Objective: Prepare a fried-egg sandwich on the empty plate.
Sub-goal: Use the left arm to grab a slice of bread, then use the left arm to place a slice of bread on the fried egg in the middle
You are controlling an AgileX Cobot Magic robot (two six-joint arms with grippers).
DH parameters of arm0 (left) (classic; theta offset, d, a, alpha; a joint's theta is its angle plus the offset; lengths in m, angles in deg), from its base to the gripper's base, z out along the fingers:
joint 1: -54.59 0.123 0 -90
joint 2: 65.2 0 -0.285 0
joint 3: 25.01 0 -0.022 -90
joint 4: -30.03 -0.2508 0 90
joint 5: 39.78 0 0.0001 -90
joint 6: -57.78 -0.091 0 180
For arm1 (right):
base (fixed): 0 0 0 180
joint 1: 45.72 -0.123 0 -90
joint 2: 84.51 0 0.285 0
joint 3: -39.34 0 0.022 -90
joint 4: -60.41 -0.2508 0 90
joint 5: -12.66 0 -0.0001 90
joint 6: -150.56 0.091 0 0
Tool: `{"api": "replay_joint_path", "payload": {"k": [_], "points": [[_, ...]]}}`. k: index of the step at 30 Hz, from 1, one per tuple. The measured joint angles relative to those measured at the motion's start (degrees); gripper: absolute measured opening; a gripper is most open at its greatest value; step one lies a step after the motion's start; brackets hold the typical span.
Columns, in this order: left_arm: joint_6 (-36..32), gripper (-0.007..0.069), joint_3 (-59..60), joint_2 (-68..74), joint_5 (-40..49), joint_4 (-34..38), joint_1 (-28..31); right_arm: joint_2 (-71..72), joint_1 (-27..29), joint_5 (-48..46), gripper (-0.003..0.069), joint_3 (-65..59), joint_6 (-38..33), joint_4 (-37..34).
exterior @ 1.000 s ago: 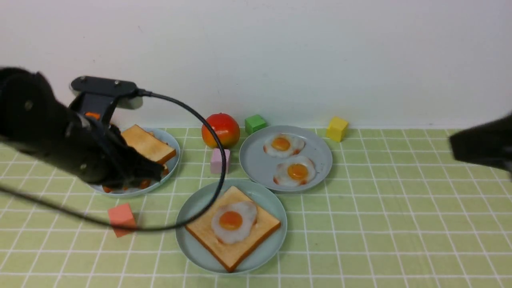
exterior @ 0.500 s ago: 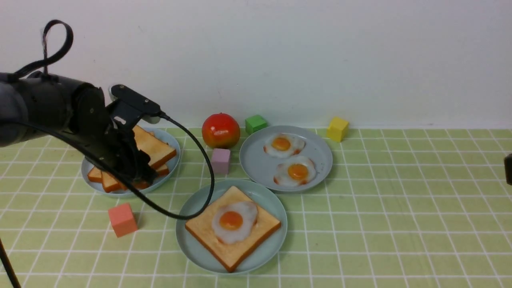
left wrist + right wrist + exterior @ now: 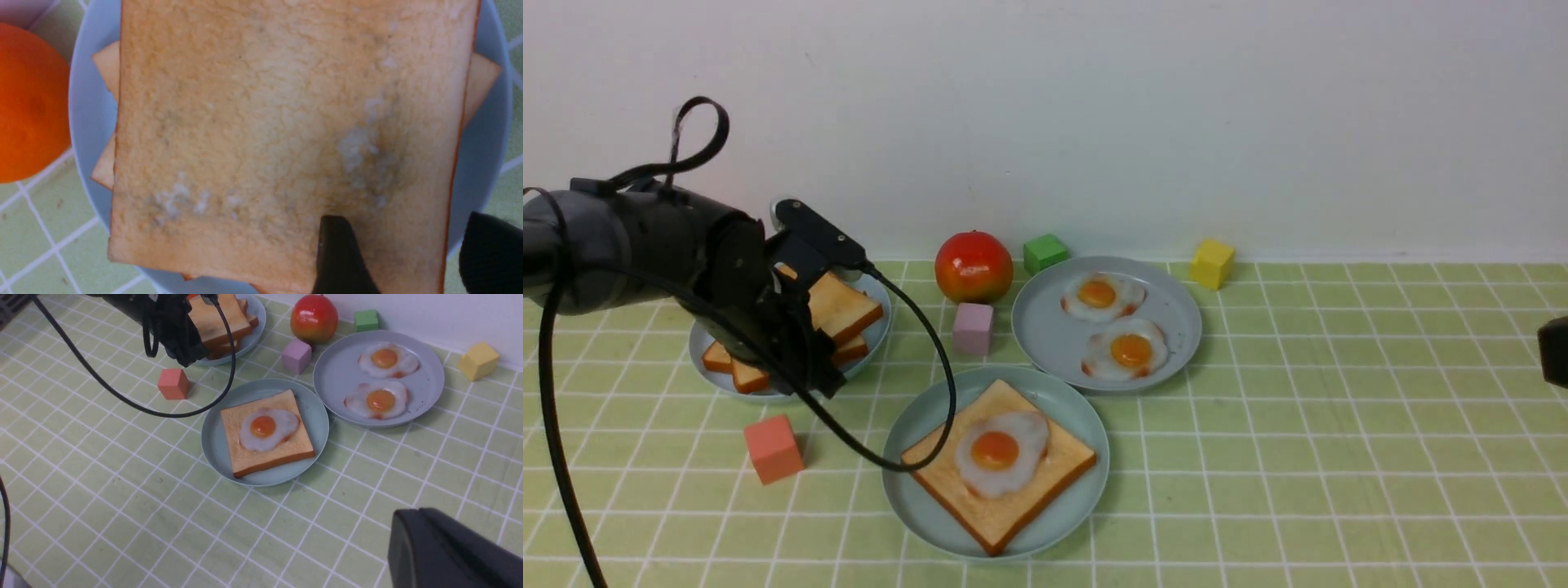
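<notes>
Between the spread jaws of the left gripper [image 3: 404, 228] sits one edge of the top toast slice [image 3: 278, 122], probably light, foam-soft and grippy; pinching that edge should do. Farther out, a salmon cube [image 3: 773, 447] and the arm's sagging cable [image 3: 951, 392] border the way to the plate [image 3: 915, 514], where the fried egg [image 3: 996, 451] tops another slice. Farthest, the right gripper [image 3: 1553, 353] is closed.

Pale teal plate [image 3: 915, 510], golden-brown toast [image 3: 1013, 513]

Matt, rough-pored toast slice [image 3: 1013, 518] and smooth fried egg [image 3: 999, 452] on a smooth plastic plate [image 3: 1074, 412], beside a glossy red apple [image 3: 973, 266].
</notes>
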Motion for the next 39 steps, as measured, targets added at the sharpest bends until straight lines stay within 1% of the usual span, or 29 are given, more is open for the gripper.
{"api": "replay_joint_path", "payload": {"k": [2, 4, 7, 9, 15, 18, 21, 23, 24, 25, 28, 29, 30, 32, 35, 39], "points": [[-0.1, 0.0353, -0.1, 0.2, -0.2, -0.5, 0.0, 0.0, 0.0, 0.0, 0.0005, 0.0, 0.0, -0.2], [-0.1, 0.0289, -0.3, 0.4, -0.2, -0.7, 0.1, 0.0, 0.0, -0.1, 0.0005, 0.0, 0.0, -0.2], [-0.2, 0.0173, -0.4, 0.4, -0.1, -0.7, 0.1, 0.0, 0.0, -0.5, 0.0006, 0.0, 0.0, -0.3], [-0.2, 0.013, -0.4, 0.3, 0.2, -0.7, 0.1, 0.0, 0.0, -0.8, 0.0007, 0.0, 0.0, -0.3], [-0.2, 0.0125, 0.0, -3.2, 1.9, -0.6, 0.0, 0.0, 0.0, -1.5, 0.0009, 0.0, 0.0, -0.7], [-0.2, 0.01, 0.1, -7.6, 3.1, -0.4, -0.5, 0.0, 0.0, -1.7, 0.0011, 0.0, 0.0, -0.7], [0.4, 0.0081, 0.1, -11.6, 4.5, -0.1, -2.2, 0.0, 0.0, -1.8, 0.0011, 0.0, 0.0, -0.7], [4.4, 0.0081, 0.7, -16.5, 6.8, 0.9, -6.9, 0.0, 0.0, -1.8, 0.0014, 0.0, 0.0, -0.7], [4.4, 0.0081, 0.8, -16.5, 6.9, 1.0, -7.3, 0.0, 0.0, -1.8, 0.0014, 0.0, 0.0, -0.7], [7.8, 0.0081, 2.2, -18.9, 7.6, 1.3, -11.4, 0.0, 0.0, -1.8, 0.0014, 0.0, 0.0, -0.7], [12.4, 0.0081, 6.4, -20.2, 7.9, 1.2, -19.6, 0.0, 0.0, -1.8, 0.0017, 0.0, 0.0, -0.7], [12.7, 0.0081, 6.7, -20.2, 7.9, 1.2, -20.2, 0.0, 0.0, -1.8, 0.0017, 0.0, 0.0, -0.7], [15.0, 0.0081, 8.8, -19.8, 7.9, 0.7, -24.3, 0.0, 0.0, -1.9, 0.0018, 0.0, 0.0, -0.7], [17.7, 0.0081, 10.8, -18.6, 7.9, -0.9, -28.2, 0.0, 0.0, -2.0, 0.002, 0.0, 0.0, -0.7], [21.5, 0.0081, 11.4, -16.4, 7.4, -4.4, -31.0, 0.0, 0.0, -2.0, 0.0022, 0.0, 0.0, -0.7], [24.1, 0.0081, 11.4, -13.8, 5.3, -7.1, -31.6, 0.0, 0.0, -2.2, 0.0024, 0.0, 0.0, -1.2]]}}
